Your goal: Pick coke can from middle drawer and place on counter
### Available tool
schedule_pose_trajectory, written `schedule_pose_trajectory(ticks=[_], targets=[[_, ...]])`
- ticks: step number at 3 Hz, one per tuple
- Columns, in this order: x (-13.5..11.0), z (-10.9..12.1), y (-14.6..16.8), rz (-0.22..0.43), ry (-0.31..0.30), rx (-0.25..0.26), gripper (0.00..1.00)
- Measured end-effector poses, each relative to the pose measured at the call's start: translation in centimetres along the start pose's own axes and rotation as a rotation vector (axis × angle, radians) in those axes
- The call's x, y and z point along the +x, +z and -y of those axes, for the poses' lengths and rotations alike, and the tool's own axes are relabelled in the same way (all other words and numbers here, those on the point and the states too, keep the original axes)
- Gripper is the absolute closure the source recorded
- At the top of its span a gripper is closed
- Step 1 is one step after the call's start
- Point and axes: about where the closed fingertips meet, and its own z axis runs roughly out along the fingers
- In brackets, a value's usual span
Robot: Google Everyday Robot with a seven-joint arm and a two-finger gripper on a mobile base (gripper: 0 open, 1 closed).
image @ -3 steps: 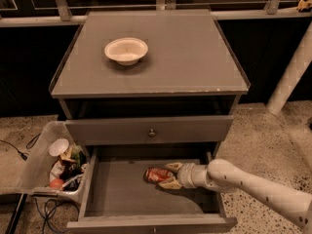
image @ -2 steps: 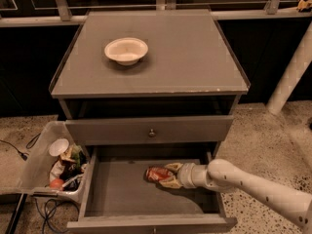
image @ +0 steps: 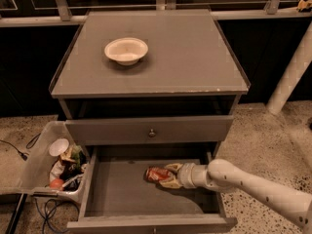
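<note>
Fingers (image: 171, 183) grip one coke can (image: 155, 174), middle drawer (image: 122, 191).

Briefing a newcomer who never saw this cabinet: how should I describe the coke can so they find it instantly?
Start at the grey counter carrying a white bowl; below it the middle drawer stands open. On its floor lies the coke can, sideways, the gripper at its right end, the drawer's only red thing.

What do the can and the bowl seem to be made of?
Coke can: thin metal, probably aluminium, glossy red print, silvery end. White bowl on the counter: matte, perhaps paper or plastic; unclear. The gripper sits at the can inside the middle drawer.
</note>
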Motion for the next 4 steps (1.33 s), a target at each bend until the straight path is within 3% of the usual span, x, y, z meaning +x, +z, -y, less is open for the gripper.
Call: schedule_pose_trajectory(ticks=[1, 2, 4], targets=[[0.1, 0.3, -1.1, -0.005, 0.017, 0.006, 1.00], [-1.1, 1.0, -4.4, 0.020, 0.012, 0.034, 1.00], [-6.2, 2.4, -13.3, 0.071, -0.054, 0.118, 1.00]])
